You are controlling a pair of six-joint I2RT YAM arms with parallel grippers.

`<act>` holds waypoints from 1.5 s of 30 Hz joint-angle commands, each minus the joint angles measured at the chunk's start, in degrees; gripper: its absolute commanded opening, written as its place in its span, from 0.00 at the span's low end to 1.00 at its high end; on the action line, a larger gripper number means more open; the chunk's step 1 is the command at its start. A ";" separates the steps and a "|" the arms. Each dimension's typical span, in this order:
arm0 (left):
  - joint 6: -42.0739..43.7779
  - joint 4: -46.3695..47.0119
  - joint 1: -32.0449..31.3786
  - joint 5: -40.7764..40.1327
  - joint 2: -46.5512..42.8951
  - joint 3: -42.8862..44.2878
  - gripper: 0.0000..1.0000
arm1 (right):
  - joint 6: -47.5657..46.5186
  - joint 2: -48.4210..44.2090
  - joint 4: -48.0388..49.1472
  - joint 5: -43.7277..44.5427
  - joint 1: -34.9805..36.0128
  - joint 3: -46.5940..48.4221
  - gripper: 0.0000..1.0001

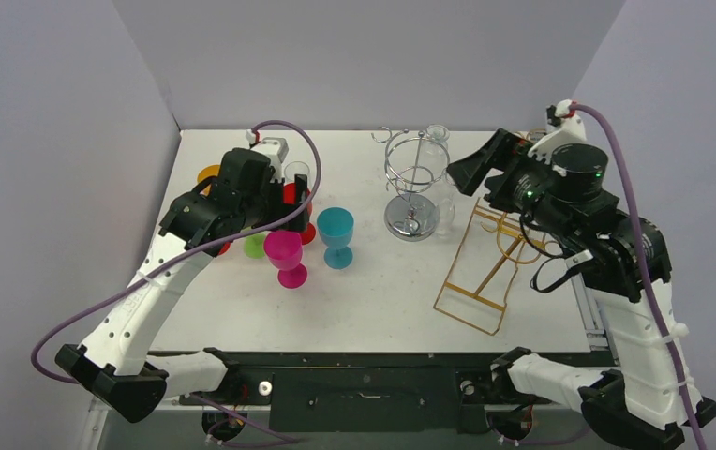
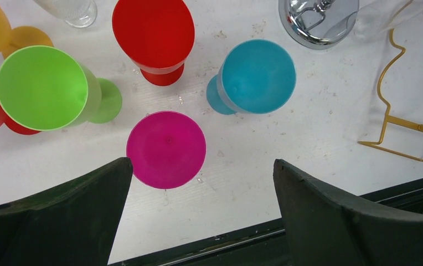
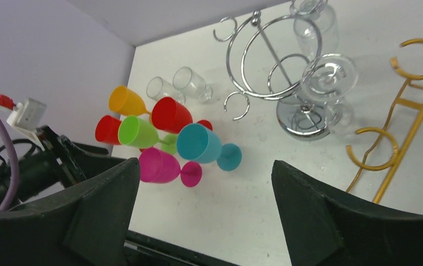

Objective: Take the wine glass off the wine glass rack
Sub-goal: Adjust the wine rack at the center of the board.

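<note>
We see the white table (image 1: 382, 309) first. The gold rack (image 1: 482, 272) lies at its 3 o'clock, the chrome wine glass rack (image 1: 414, 183) stands at 1 o'clock, and coloured goblets (image 1: 284, 251) cluster at 9 o'clock. The clear wine glass (image 3: 329, 77) hangs on the rack's 4 o'clock side (another hangs at 1 o'clock). Left gripper (image 2: 201, 164) and right gripper (image 3: 205, 163) both gape, holding nothing

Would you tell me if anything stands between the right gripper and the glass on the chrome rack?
Nothing visible: only open air separates the right gripper from the wine glass hanging on the chrome rack.
</note>
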 commanded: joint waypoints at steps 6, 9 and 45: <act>0.49 1.20 0.09 1.05 -1.26 4.65 0.96 | 6.08 1.14 4.74 15.67 19.51 -8.89 0.84; 0.49 1.10 0.09 0.94 -1.11 4.93 0.96 | 6.86 0.58 4.16 18.23 22.31 -10.36 0.84; -1.72 -0.52 -0.67 0.31 0.78 10.77 0.96 | 23.89 -4.91 11.72 37.05 44.93 -45.34 0.85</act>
